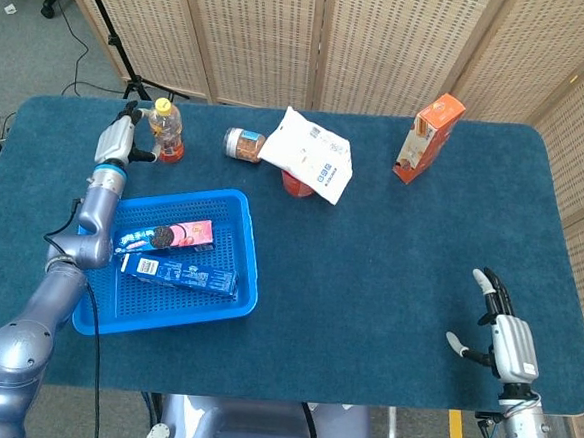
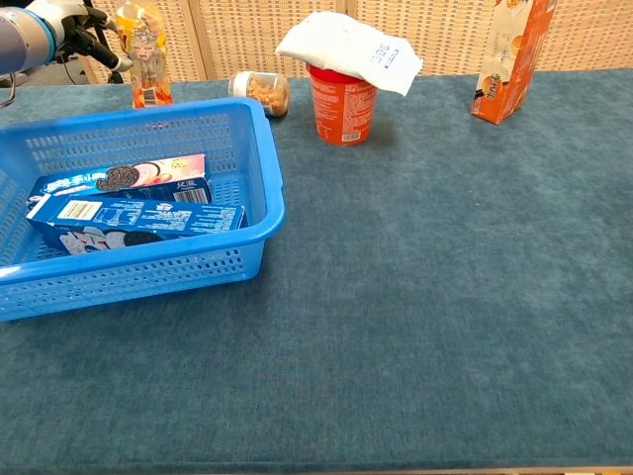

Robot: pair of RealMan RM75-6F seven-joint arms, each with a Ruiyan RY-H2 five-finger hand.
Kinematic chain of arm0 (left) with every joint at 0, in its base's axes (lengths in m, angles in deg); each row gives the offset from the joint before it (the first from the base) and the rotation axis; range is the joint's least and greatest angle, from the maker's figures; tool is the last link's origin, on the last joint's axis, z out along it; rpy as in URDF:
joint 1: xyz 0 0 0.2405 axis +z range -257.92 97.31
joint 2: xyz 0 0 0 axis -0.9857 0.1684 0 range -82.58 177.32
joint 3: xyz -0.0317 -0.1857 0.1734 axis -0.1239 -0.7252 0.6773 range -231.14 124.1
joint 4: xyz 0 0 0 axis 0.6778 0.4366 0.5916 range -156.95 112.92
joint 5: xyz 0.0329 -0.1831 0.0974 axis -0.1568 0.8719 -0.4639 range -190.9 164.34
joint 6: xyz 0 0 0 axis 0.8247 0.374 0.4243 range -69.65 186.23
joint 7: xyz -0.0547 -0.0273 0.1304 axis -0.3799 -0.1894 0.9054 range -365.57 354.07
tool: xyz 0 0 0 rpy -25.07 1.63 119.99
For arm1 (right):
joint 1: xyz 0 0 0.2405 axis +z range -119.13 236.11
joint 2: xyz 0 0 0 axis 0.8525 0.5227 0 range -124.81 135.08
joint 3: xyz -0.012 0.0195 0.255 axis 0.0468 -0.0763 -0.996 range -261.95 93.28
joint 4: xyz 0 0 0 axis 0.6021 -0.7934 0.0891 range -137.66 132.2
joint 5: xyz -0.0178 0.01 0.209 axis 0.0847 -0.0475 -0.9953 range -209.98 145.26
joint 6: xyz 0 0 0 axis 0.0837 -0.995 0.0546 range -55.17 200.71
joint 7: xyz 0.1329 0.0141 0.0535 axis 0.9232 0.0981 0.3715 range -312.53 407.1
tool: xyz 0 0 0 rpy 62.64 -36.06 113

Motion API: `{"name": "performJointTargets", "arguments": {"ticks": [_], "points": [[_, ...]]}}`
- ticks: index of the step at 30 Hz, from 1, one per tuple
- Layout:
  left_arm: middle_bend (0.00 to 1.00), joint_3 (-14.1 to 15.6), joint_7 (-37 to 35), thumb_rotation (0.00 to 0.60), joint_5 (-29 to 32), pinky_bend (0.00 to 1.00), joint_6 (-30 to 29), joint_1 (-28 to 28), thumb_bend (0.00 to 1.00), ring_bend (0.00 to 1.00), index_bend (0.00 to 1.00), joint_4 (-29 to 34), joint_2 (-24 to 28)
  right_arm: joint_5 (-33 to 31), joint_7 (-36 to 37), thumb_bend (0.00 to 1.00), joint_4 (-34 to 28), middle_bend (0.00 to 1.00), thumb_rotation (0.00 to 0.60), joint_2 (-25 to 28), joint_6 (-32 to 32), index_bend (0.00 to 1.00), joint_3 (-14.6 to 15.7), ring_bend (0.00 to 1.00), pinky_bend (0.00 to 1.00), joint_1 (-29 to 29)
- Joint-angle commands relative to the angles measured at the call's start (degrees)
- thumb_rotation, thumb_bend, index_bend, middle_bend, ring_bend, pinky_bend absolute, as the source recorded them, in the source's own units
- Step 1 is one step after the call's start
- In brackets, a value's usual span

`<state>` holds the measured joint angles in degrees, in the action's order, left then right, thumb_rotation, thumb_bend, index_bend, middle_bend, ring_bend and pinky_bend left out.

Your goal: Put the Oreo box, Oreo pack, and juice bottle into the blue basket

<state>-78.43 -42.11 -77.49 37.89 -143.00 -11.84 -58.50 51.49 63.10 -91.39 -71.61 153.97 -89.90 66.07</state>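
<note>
The juice bottle (image 1: 166,130) stands on the cloth behind the blue basket (image 1: 252,266), close to upright. My left hand (image 1: 118,141) is at its left side, fingertips at its middle and upper part. In the chest view the juice bottle (image 2: 146,56) and left hand (image 2: 71,22) sit at the top left. The pink Oreo pack (image 1: 168,235) and the blue Oreo box (image 1: 178,273) lie side by side inside the basket (image 2: 259,233). My right hand (image 1: 505,337) rests near the front right edge, fingers apart and holding nothing.
Behind the basket lie a tipped snack jar (image 1: 242,143) and a red cup (image 2: 343,104) with a white bag (image 1: 310,158) draped over it. An orange carton (image 1: 427,138) stands at the back right. Wicker screens close off the far side.
</note>
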Motion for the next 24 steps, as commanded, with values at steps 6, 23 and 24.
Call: {"name": "performJointTargets", "arguments": {"ticks": [6,23,24], "points": [[0.02,1.51,-2.32,0.600,-1.86,0.10,-0.71,0.21,0.39,0.01,0.26,2.37,0.12,0.26,0.16,0.23,-0.38,0.00,0.600,0.23,0.23,0.00,0.02,0.00,0.46,-0.04],[0.02,4.77,-11.57,0.600,-7.84,0.10,-5.40,1.69,0.37,0.01,0.26,13.65,5.43,1.38,0.35,0.23,-1.49,0.00,0.600,0.65,1.42,0.00,0.17,0.00,0.46,-0.23],[0.02,4.85,-11.70,0.600,-8.09,0.10,-5.82,1.74,0.36,0.01,0.26,14.22,6.14,1.45,0.37,0.23,-1.58,0.00,0.600,0.67,1.54,0.00,0.16,0.00,0.46,-0.25]]}}
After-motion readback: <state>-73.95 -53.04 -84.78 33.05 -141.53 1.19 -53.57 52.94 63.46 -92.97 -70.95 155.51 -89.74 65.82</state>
